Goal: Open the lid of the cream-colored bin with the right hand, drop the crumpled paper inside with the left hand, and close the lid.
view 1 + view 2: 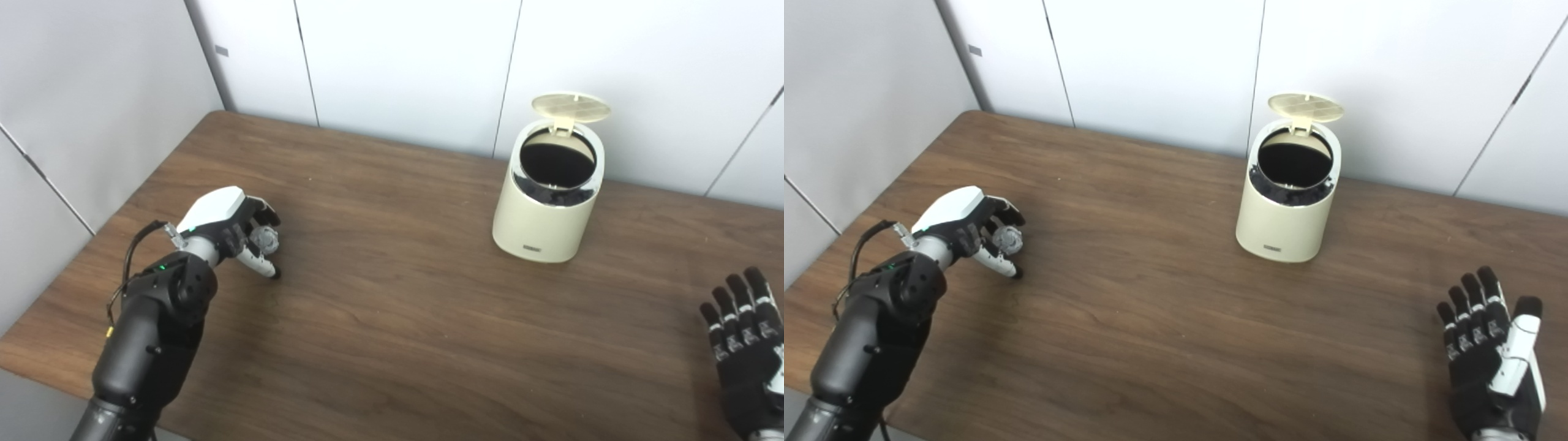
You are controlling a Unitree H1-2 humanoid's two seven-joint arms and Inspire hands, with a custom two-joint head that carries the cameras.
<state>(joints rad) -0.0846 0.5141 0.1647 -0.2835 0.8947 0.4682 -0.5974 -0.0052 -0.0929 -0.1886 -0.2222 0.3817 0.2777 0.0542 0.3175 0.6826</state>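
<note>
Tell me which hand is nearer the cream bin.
Right, narrowly. The right hand is held open at the table's near right edge; the left hand, closing around the crumpled paper, sits far left of the cream bin.

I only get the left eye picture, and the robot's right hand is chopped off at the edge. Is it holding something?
Observer: No. The right eye view shows the whole right hand. It is well above the table, its fingers are spread, and there is nothing in it.
Operator: I can't see a thumb at all. Where is it?
Observer: The thumb has a white back and a black tip. It sticks up on the hand's right side, apart from the fingers.
</note>
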